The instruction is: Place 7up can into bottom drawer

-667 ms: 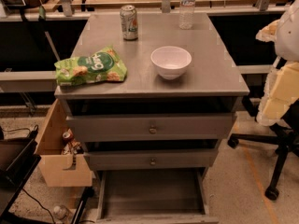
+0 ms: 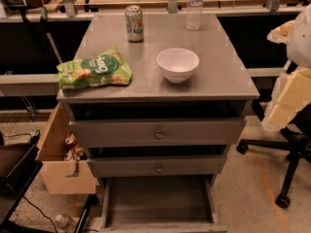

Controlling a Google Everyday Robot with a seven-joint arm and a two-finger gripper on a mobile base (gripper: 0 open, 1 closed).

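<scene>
The 7up can (image 2: 134, 23), silver-white with green markings, stands upright at the back left of the grey cabinet's top (image 2: 214, 81). The bottom drawer (image 2: 158, 200) is pulled open at floor level and its flat grey floor is bare. My gripper (image 2: 286, 101), a cream-coloured piece on the white arm, hangs at the right edge of the view. It is beside the cabinet's right side, well away from the can, and holds nothing that shows.
A white bowl (image 2: 178, 64), a green snack bag (image 2: 95, 71) and a clear plastic bottle (image 2: 195, 6) share the cabinet top. Two knobbed drawers (image 2: 158, 134) sit above the bottom one. A tan wooden box (image 2: 63, 164) stands at the left, an office chair base (image 2: 286, 174) at the right.
</scene>
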